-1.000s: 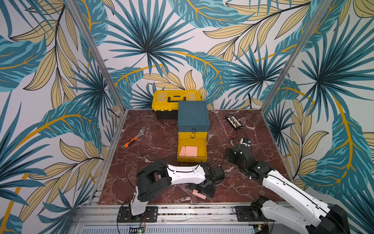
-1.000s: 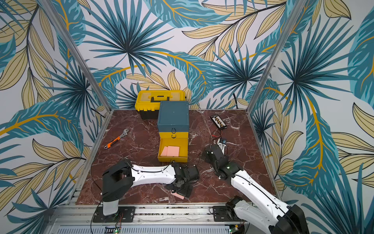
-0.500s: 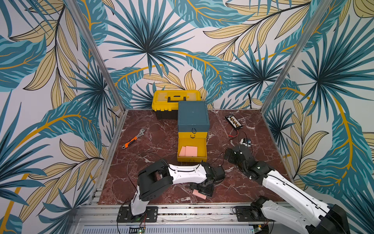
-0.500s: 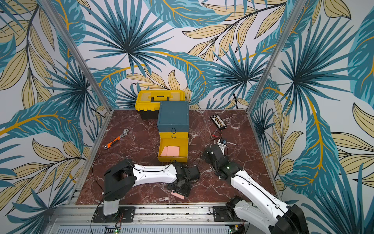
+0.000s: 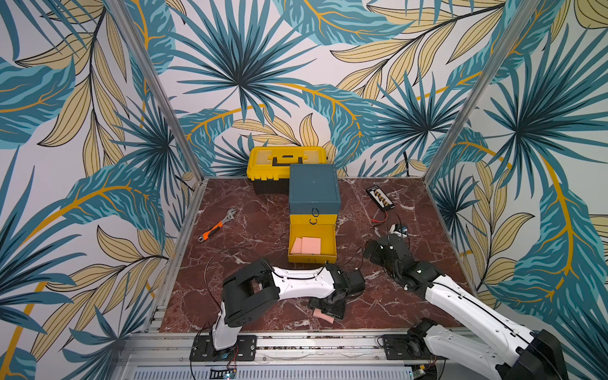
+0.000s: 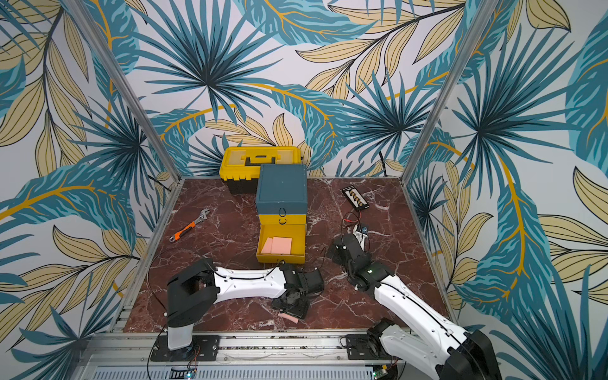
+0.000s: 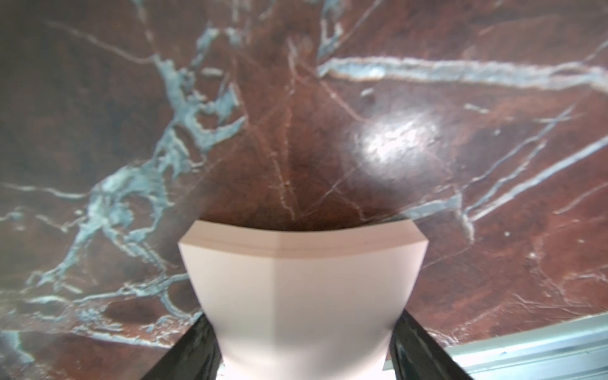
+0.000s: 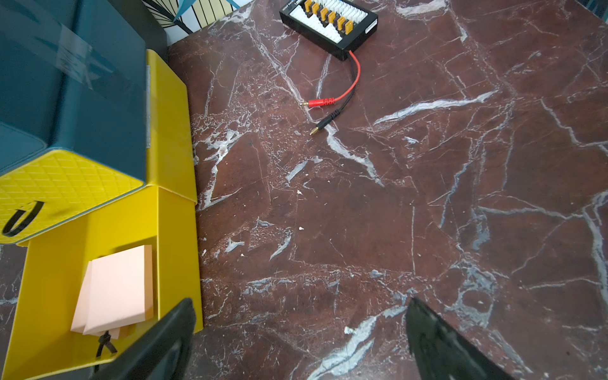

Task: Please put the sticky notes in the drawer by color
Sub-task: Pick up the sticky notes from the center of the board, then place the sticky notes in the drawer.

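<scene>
Pink pads [image 5: 311, 245]: you have three, two in the open bottom drawer [image 5: 312, 258], the third pad [image 7: 302, 279] clamped in your left gripper [image 7: 304, 316]. Right gripper [image 8: 299, 316]: jaws wide apart, holding nothing.

The teal cabinet's [image 8: 98, 92] lowest yellow drawer [image 8: 174, 250] stands pulled out, with overlapping salmon sticky-note pads [image 8: 115, 289] inside. Beside the drawer, over the red marble counter [image 8: 427, 204], the right claw [image 8: 299, 304] hangs with its jaws spread wide. Beyond the drawer lies a black charging board [image 8: 329, 26] with red and black plug leads [image 8: 329, 100].
</scene>
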